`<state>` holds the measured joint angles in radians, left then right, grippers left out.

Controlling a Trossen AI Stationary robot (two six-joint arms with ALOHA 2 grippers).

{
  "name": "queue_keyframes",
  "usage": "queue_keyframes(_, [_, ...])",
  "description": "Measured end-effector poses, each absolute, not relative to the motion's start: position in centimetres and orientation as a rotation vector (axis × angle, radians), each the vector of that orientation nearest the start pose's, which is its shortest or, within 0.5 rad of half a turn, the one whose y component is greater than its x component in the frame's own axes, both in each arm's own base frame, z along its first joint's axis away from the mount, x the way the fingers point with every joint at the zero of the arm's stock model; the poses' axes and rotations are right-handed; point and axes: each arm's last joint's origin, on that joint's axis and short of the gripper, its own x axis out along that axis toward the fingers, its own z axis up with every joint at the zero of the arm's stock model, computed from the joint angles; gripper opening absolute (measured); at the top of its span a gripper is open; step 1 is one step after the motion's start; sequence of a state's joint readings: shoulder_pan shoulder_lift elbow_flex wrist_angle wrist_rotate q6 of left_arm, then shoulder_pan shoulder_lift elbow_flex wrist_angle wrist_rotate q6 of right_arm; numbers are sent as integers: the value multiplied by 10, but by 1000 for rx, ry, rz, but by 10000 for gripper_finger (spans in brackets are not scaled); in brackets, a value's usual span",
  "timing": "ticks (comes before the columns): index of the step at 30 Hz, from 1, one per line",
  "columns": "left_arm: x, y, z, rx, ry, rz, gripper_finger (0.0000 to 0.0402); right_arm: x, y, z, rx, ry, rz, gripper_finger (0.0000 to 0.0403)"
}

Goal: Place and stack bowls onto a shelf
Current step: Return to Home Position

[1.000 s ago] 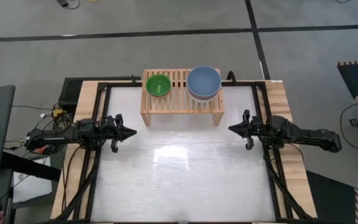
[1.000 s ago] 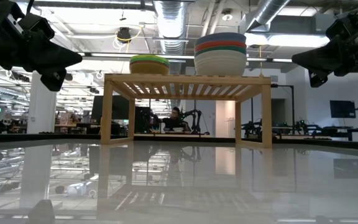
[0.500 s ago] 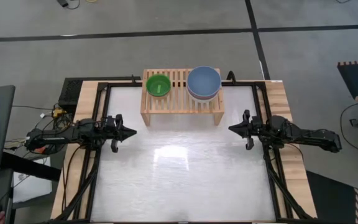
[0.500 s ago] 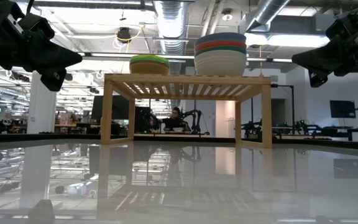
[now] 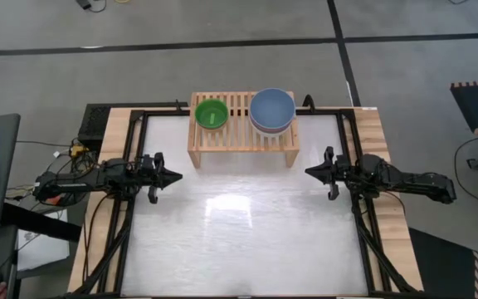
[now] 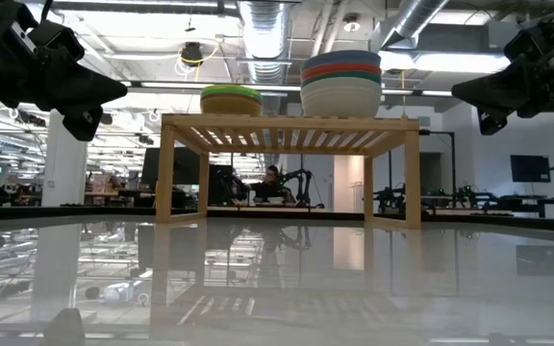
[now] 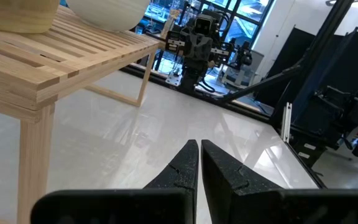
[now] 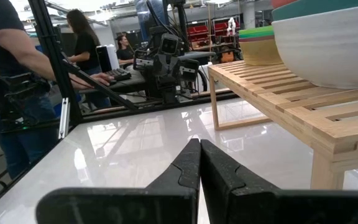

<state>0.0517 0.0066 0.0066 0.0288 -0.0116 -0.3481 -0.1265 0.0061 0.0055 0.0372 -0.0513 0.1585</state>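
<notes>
The light-wood shelf (image 5: 243,133) stands on its two side legs at the table's far middle. On its slatted top sit two stacks of bowls: a smaller stack with the lime green bowl (image 5: 212,114) on top at the left, and a larger stack with the blue bowl (image 5: 272,109) on top at the right. In the low view the larger stack (image 6: 340,85) shows blue, teal, red and cream-white layers. My left gripper (image 5: 178,177) is shut and empty above the table's left side. My right gripper (image 5: 308,172) is shut and empty above the right side.
The white glossy tabletop (image 5: 239,224) lies bare between the arms and toward the near edge. A dark frame (image 5: 135,116) runs around the table. People stand in the room beyond the table's left side, as the right wrist view (image 8: 17,87) shows.
</notes>
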Motion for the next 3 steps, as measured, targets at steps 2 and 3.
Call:
queue_keyframes(2, [98, 5, 168, -347, -40, 58, 4, 97, -11, 169, 155, -43, -72, 33])
queue_keyframes(3, [98, 5, 168, -347, -39, 58, 4, 97, -11, 169, 155, -43, -72, 33])
